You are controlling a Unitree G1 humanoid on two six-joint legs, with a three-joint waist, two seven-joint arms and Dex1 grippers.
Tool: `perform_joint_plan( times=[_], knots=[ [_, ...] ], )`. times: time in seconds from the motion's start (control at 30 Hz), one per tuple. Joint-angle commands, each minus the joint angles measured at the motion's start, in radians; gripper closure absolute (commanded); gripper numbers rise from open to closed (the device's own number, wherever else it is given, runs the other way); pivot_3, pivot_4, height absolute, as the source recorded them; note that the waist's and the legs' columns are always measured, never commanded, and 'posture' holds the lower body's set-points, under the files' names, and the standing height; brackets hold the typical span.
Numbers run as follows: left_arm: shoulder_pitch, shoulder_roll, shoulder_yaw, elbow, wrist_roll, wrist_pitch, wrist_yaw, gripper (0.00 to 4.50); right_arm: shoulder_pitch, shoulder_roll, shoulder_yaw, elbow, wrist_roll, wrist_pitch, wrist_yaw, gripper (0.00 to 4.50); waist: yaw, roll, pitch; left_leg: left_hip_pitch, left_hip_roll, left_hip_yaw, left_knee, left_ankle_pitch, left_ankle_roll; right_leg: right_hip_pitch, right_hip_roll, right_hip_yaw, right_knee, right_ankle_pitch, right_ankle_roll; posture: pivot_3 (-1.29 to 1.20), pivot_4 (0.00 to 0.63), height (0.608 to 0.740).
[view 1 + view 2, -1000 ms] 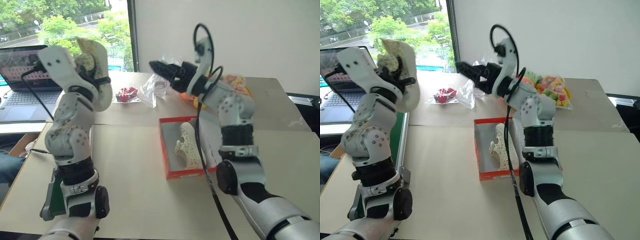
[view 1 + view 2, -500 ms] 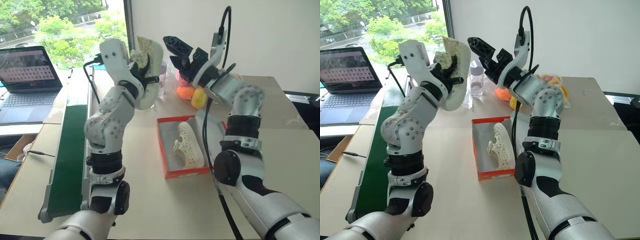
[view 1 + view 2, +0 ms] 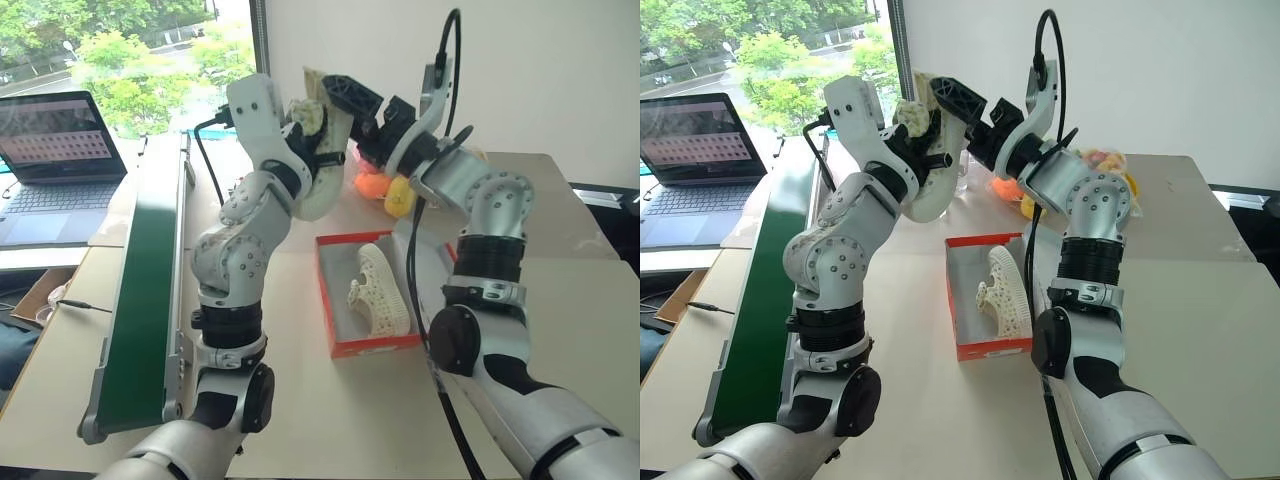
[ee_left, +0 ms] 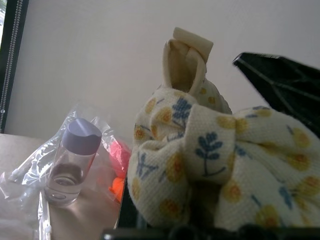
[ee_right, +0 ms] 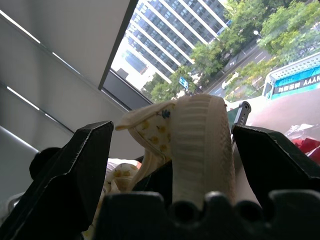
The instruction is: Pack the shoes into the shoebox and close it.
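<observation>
Upper centre of frame, left gripper jaws shut on shoe 2; right gripper jaws wide open around its heel, not gripping. Shoe 1 lies in shoebox on desk. Light, soft knit upper, fabric lining; probably best gripped at stiffer sole/heel.
</observation>
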Motion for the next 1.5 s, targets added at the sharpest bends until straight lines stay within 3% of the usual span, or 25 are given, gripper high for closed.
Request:
perform_joint_plan(
  times=[0.03, 0.23, 0.53, 0.63, 0.7, 0.77, 0.8, 0.97, 1.07, 1.17, 1.37, 1.5],
  knots=[
    [-0.045, -0.013, -0.026, -0.027, -0.016, -0.017, -0.019, 4.31, -0.007, -0.025, 0.020, -0.023, -0.003, -0.003, 0.016, 0.00, 0.000, 0.000, 0.000, 0.000, 0.000, 0.000, 0.000, 0.000, 0.000, 0.000, 0.000, 0.000, 0.000, 0.000, 0.000, 0.00, 0.150, 0.740],
    [-0.041, -0.011, -0.035, -0.011, -0.014, -0.016, -0.042, 4.31, -0.010, -0.032, 0.029, -0.001, -0.012, -0.033, 0.026, 0.00, -0.001, 0.000, 0.000, 0.000, 0.000, 0.000, 0.000, 0.000, 0.000, 0.000, 0.000, 0.000, 0.000, 0.000, 0.000, 0.00, 0.150, 0.740],
    [-0.017, -0.015, -0.044, -0.024, -0.020, 0.009, -0.047, 4.33, -0.015, -0.032, 0.010, -0.009, 0.013, -0.048, 0.030, 2.53, 0.000, 0.000, 0.000, 0.000, 0.000, 0.000, 0.000, 0.000, 0.000, 0.000, 0.000, 0.000, 0.000, 0.000, 0.000, 0.00, 0.150, 0.740],
    [-0.007, -0.004, -0.047, -0.032, -0.028, 0.043, -0.053, 4.33, -0.022, -0.029, 0.008, -0.010, 0.015, -0.052, 0.029, 3.10, -0.001, 0.000, 0.000, 0.000, 0.000, 0.000, 0.000, 0.000, 0.000, 0.000, 0.000, 0.000, 0.000, 0.000, 0.000, 0.00, 0.150, 0.740],
    [0.007, 0.012, -0.049, -0.044, -0.036, 0.072, -0.063, 4.33, -0.027, -0.029, 0.009, -0.008, 0.011, -0.058, 0.028, 3.26, -0.002, 0.000, 0.000, 0.000, 0.000, 0.000, 0.000, 0.000, 0.000, 0.000, 0.000, 0.000, 0.000, 0.000, 0.000, 0.00, 0.150, 0.740],
    [0.046, 0.033, -0.027, -0.094, -0.089, 0.116, -0.094, 3.49, -0.031, -0.034, 0.015, -0.007, -0.003, -0.072, 0.024, 3.34, -0.005, 0.000, 0.000, 0.000, 0.000, 0.000, 0.000, 0.000, 0.000, 0.000, 0.000, 0.000, 0.000, 0.000, 0.000, 0.00, 0.150, 0.740],
    [0.061, 0.056, -0.023, -0.113, -0.104, 0.149, -0.105, 3.30, -0.034, -0.040, 0.023, -0.005, -0.015, -0.079, 0.022, 3.37, -0.008, 0.000, 0.000, 0.000, 0.000, 0.000, 0.000, 0.000, 0.000, 0.000, 0.000, 0.000, 0.000, 0.000, 0.000, 0.00, 0.150, 0.740],
    [0.104, 0.191, 0.057, -0.175, -0.213, 0.306, -0.158, 1.54, -0.047, -0.083, 0.054, -0.001, -0.067, -0.096, 0.032, 3.58, 0.001, 0.000, 0.000, 0.000, 0.000, 0.000, 0.001, 0.000, 0.000, 0.000, 0.000, 0.000, 0.001, 0.000, 0.000, 0.00, 0.150, 0.740],
    [0.139, 0.348, 0.091, -0.223, -0.281, 0.398, -0.253, 1.54, -0.061, -0.131, 0.094, -0.011, -0.119, -0.075, 0.034, 3.58, -0.004, 0.001, 0.000, 0.000, 0.000, 0.000, 0.001, 0.000, 0.000, 0.000, 0.000, 0.001, 0.001, 0.000, 0.001, 0.00, 0.150, 0.740],
    [0.155, 0.415, 0.102, -0.233, -0.311, 0.412, -0.281, 1.54, -0.058, -0.195, 0.164, -0.052, -0.134, 0.025, 0.068, 3.58, -0.004, 0.001, 0.001, 0.001, 0.000, 0.000, 0.000, 0.000, 0.000, -0.001, 0.000, 0.000, 0.001, -0.001, 0.001, 0.00, 0.150, 0.740],
    [0.206, 0.469, 0.085, -0.244, -0.292, 0.391, -0.301, 1.54, 0.012, -0.293, 0.239, -0.178, -0.059, 0.300, 0.157, 3.58, -0.002, 0.001, 0.001, 0.001, 0.000, 0.000, 0.000, 0.000, 0.000, 0.000, 0.000, 0.001, 0.001, -0.001, 0.001, 0.00, 0.150, 0.740],
    [0.207, 0.459, 0.071, -0.243, -0.289, 0.375, -0.297, 1.54, 0.086, -0.305, 0.244, -0.234, -0.045, 0.364, 0.184, 3.58, 0.003, 0.001, 0.001, 0.001, 0.000, 0.000, 0.001, 0.000, -0.001, 0.000, 0.000, 0.001, 0.001, -0.001, 0.001, 0.00, 0.150, 0.740]
  ],
)
